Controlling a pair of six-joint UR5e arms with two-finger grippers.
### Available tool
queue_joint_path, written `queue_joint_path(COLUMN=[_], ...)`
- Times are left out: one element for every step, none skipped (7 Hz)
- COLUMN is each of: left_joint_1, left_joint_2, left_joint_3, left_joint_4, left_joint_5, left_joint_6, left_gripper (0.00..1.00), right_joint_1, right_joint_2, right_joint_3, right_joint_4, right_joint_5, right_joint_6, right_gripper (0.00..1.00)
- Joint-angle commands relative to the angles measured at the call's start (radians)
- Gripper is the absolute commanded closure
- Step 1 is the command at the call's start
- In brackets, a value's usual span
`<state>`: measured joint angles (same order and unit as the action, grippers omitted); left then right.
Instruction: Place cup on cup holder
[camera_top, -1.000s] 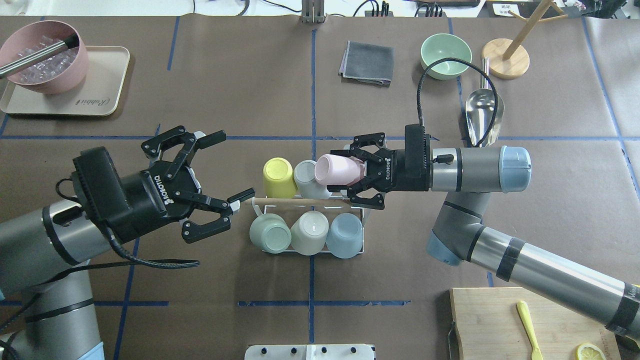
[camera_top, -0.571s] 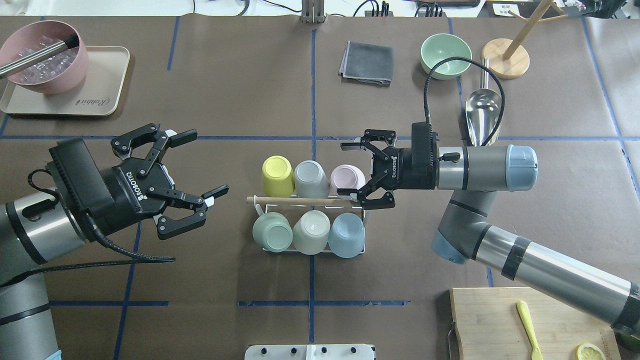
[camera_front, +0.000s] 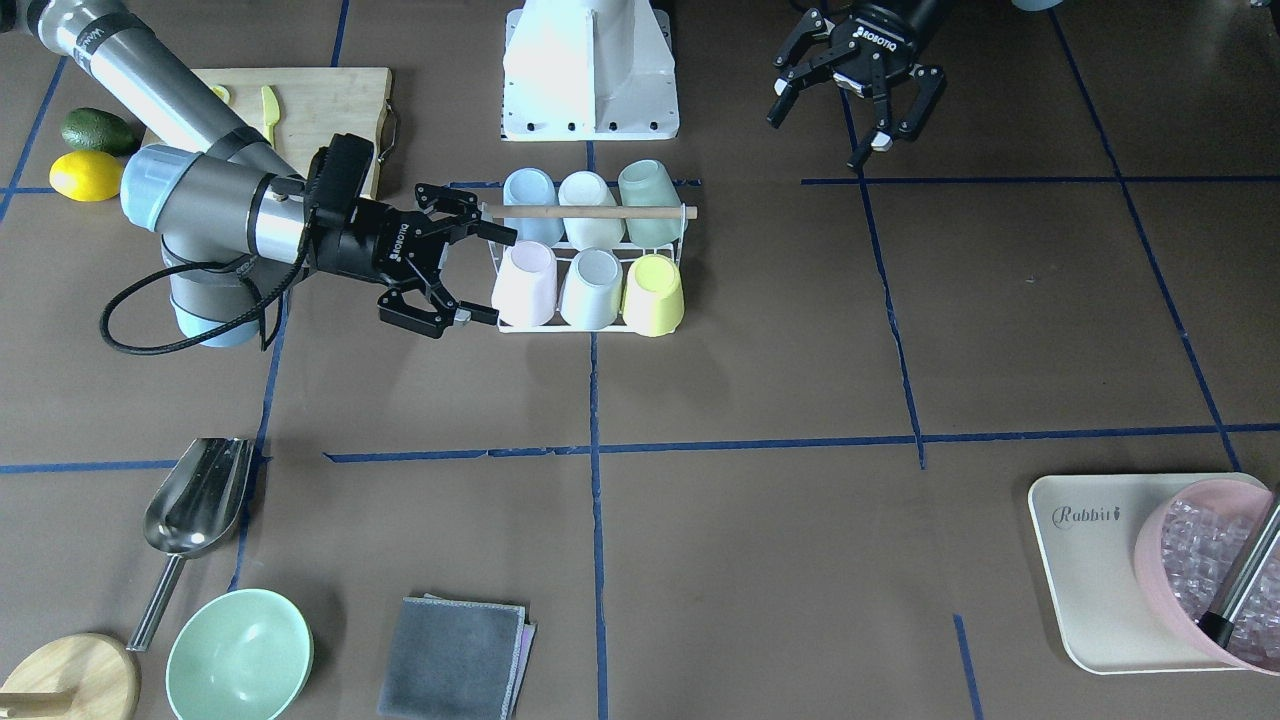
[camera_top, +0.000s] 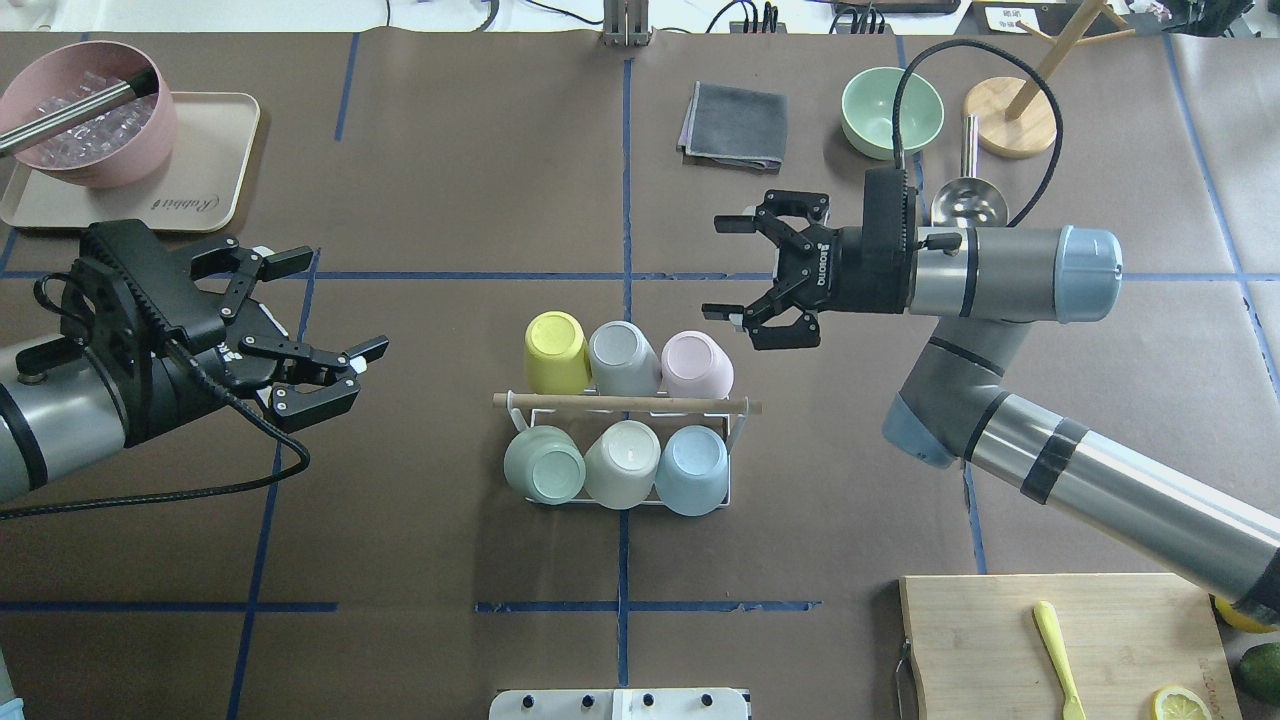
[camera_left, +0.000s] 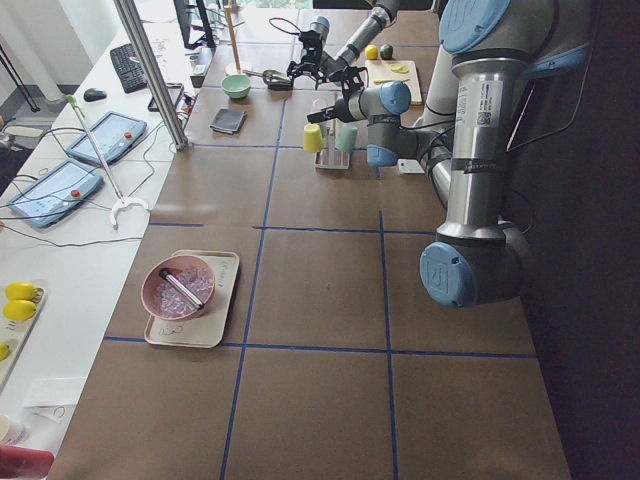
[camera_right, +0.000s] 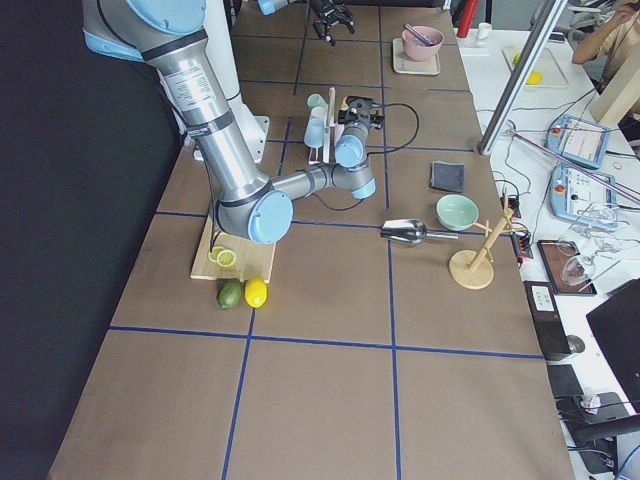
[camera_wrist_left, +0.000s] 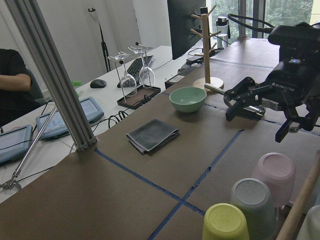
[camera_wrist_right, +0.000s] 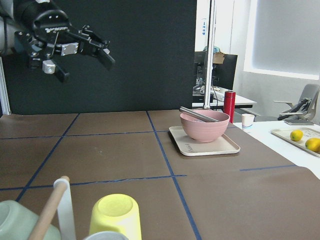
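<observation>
The cup holder (camera_top: 600, 403), a white wire rack with a wooden rod, stands mid-table with several cups upside down on its prongs. The pink cup (camera_top: 696, 364) sits at the right end of the far row, next to a grey cup (camera_top: 624, 357) and a yellow cup (camera_top: 556, 352). My right gripper (camera_top: 720, 268) is open and empty, beyond and to the right of the pink cup, apart from it. My left gripper (camera_top: 338, 303) is open and empty, well left of the holder. The left wrist view shows the pink cup (camera_wrist_left: 272, 172) and the right gripper (camera_wrist_left: 257, 122).
A pink bowl of ice (camera_top: 88, 110) on a tray is far left. A grey cloth (camera_top: 735, 125), a green bowl (camera_top: 892, 110), a metal scoop (camera_top: 968, 200) and a wooden mug tree (camera_top: 1012, 118) lie far right. A cutting board (camera_top: 1000, 640) is near right.
My right gripper set the pink cup on the holder, opened, and drew back up and to the right. My left gripper pulled back to the left, away from the holder.
</observation>
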<state>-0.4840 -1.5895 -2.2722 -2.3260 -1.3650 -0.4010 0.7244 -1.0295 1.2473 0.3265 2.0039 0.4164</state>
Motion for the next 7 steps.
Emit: queue_joint_path(left_joint_1=[-0.083,-0.141,-0.183,-0.247,-0.333,-0.447,-0.531], left_joint_2=[0.003,0.0,-0.004,-0.007,-0.009,-0.014,-0.024], left_joint_3=[-0.047,-0.046,-0.032,-0.006,0.044,0.078,0.114], left_joint_4=[0.302,0.414,0.501,0.563,0.603,0.672,0.747], left_joint_5=[-0.097,-0.197,-0.259,-0.373,-0.555,-0.686,-0.772], left_joint_6=[-0.036,-0.036,-0.038,-0.041,-0.039,-0.033,-0.029], left_gripper=[0.0,0.0,0.0,0.0,0.0,0.0,0.0], right_joint_1=[0.068,0.075,0.085,0.086,0.113,0.133,0.15], right_joint_2=[0.025,0.028,0.037,0.037,0.035,0.037,0.037], right_joint_3=[0.011,0.029,0.041,0.066,0.108,0.132,0.147], right_joint_4=[-0.155,-0.27,-0.416,-0.563,-0.748,-0.893,-1.028], right_joint_5=[0.022,0.026,0.032,0.064,0.094,0.136,0.142], right_joint_6=[0.071,0.071,0.07,0.068,0.068,0.064,0.064], right_gripper=[0.0,0.0,0.0,0.0,0.0,0.0,0.0])
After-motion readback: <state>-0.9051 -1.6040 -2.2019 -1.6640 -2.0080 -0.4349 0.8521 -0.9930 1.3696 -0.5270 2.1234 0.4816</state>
